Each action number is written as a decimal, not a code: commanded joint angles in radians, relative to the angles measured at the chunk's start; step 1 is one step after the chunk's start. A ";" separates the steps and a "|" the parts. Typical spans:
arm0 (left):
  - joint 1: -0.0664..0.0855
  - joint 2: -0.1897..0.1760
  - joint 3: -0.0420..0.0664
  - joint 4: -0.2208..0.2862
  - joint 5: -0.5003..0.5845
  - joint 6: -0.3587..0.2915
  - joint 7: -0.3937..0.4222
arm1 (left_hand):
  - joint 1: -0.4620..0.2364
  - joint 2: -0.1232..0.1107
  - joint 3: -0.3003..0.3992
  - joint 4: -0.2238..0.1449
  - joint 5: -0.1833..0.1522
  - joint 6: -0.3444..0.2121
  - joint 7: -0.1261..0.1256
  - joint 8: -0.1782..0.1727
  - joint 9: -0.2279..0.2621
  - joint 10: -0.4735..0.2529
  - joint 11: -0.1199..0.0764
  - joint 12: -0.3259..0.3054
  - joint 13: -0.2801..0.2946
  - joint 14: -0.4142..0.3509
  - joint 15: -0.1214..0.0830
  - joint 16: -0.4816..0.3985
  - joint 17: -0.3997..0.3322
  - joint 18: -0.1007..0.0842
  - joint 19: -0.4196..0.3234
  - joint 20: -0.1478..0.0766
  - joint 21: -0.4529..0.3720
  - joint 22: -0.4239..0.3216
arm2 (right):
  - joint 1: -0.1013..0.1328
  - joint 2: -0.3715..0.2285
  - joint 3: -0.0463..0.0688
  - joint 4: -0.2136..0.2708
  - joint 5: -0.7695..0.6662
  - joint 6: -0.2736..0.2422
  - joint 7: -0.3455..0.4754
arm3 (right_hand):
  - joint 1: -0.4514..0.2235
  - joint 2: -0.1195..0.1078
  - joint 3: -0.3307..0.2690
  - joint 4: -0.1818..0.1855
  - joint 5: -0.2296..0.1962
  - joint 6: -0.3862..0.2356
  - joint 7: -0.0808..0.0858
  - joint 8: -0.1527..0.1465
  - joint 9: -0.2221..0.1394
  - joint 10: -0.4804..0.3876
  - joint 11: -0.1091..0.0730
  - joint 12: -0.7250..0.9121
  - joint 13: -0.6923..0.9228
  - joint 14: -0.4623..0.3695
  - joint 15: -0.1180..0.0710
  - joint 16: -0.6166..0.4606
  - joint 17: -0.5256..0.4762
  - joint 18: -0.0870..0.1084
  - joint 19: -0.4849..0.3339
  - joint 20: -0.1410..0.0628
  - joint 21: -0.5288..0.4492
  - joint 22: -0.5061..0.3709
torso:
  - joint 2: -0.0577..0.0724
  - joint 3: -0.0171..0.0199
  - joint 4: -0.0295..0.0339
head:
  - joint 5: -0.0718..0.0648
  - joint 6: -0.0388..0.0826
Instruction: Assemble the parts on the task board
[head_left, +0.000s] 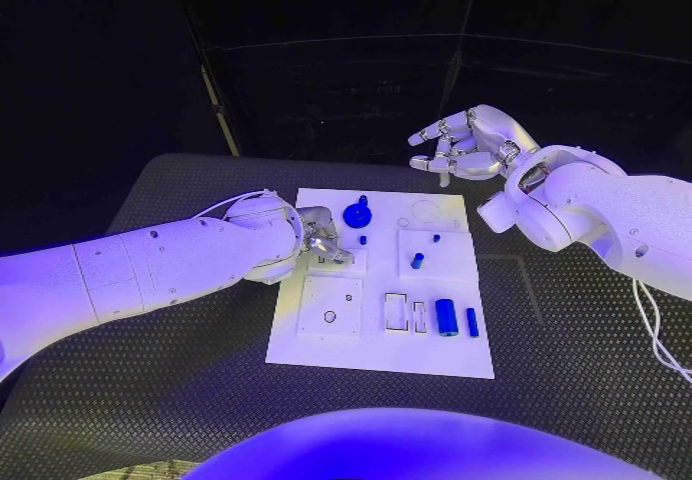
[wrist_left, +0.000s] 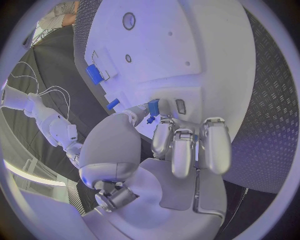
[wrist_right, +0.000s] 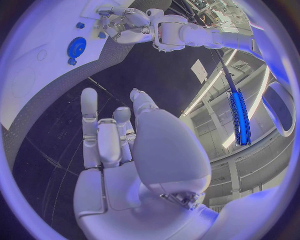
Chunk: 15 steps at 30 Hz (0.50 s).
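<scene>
A white left arm reaches in over the dark surface (head_left: 173, 400), its left hand (head_left: 320, 240) held over the left part of the white task board (head_left: 378, 350), fingers (wrist_left: 181, 150) curled narrow; whether they pinch the small blue part (wrist_left: 153, 106) at their tips cannot be told. On the board lie a blue gear (head_left: 358, 213) near its far edge, small blue pegs (head_left: 417, 260) mid-board, and a blue cylinder (head_left: 446, 317) toward the near right. The right hand (head_left: 464, 142) hovers beyond the board's far right corner, fingers loosely apart, holding nothing.
</scene>
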 joint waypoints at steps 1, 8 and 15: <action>-0.001 0.004 -0.001 0.000 0.001 0.016 0.000 | -0.014 0.002 -0.015 0.004 -0.001 0.005 -0.003 0.004 0.001 0.004 -0.003 0.006 0.001 0.107 -0.007 0.003 0.263 -0.016 0.005 -0.002 0.004 0.049 | 0.002 0.000 0.001 0.002 -0.002 0.003 0.009 | -0.007 0.005 0.001 -0.002 0.003 -0.004 -0.001 0.004 -0.001 -0.004 -0.001 -0.004 -0.001 0.006 -0.007 -0.004 -0.001 0.019 -0.008 0.001 -0.005 -0.002 | 0.000 0.0003 -0.0001 | 0.000 0.000; -0.001 0.006 -0.001 -0.003 0.001 0.013 0.000 | -0.024 0.010 -0.052 0.027 0.000 0.005 -0.002 0.007 0.001 0.004 -0.003 0.006 0.001 0.107 -0.007 0.003 0.263 -0.017 0.007 -0.002 0.004 0.052 | 0.002 -0.001 0.001 0.002 -0.002 0.002 0.010 | -0.009 0.005 0.001 -0.001 0.004 -0.004 -0.001 0.004 -0.001 -0.005 -0.001 -0.005 -0.002 0.006 -0.007 -0.004 -0.001 0.019 -0.008 0.001 -0.006 -0.003 | 0.001 0.0001 -0.0003 | 0.000 -0.001; -0.001 0.008 -0.001 -0.010 0.001 0.008 -0.001 | -0.027 0.015 -0.075 0.040 0.000 0.006 -0.002 0.008 0.001 0.004 -0.002 0.007 0.001 0.107 -0.007 0.003 0.263 -0.017 0.007 -0.002 0.003 0.052 | 0.002 -0.001 0.001 0.002 -0.002 0.002 0.010 | -0.013 0.006 0.000 0.002 0.004 -0.004 -0.001 0.004 -0.001 -0.005 0.000 -0.005 -0.003 0.006 -0.007 -0.006 -0.002 0.019 -0.008 0.001 -0.008 -0.005 | 0.001 -0.0003 -0.0007 | -0.002 -0.002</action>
